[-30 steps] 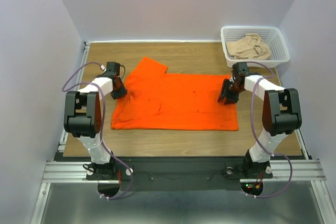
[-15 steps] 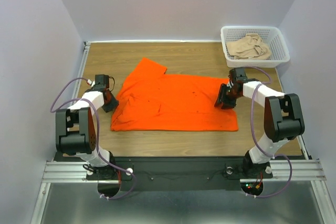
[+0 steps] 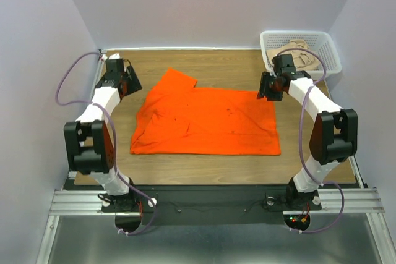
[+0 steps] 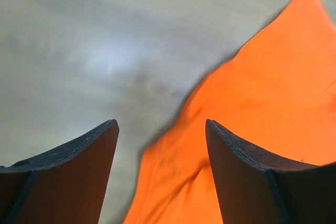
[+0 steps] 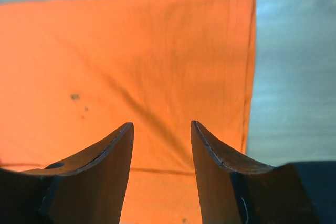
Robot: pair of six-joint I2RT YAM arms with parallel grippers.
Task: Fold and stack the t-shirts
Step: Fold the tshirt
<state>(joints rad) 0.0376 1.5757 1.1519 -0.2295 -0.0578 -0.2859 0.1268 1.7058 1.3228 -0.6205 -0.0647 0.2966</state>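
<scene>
The bright orange t-shirt (image 3: 204,119) lies spread flat on the wooden table, one sleeve pointing to the far left. My left gripper (image 3: 128,79) is open and empty above bare table, left of that sleeve; the left wrist view shows the shirt (image 4: 262,103) beyond its spread fingers (image 4: 68,171). My right gripper (image 3: 265,88) is open and empty, hovering at the shirt's far right corner; the right wrist view shows the shirt (image 5: 131,51) below and its right hem. The beige-tan t-shirt (image 3: 302,59) lies crumpled in the basket, partly hidden by the right arm.
The white lattice basket (image 3: 328,51) stands at the far right corner of the table (image 3: 204,168). Grey walls close in the left, right and back. Metal rails run along the table's left edge and the front.
My left gripper has moved from the shirt's left edge to the far left of the table. My right gripper has left the shirt's right edge and moved toward the far corner.
</scene>
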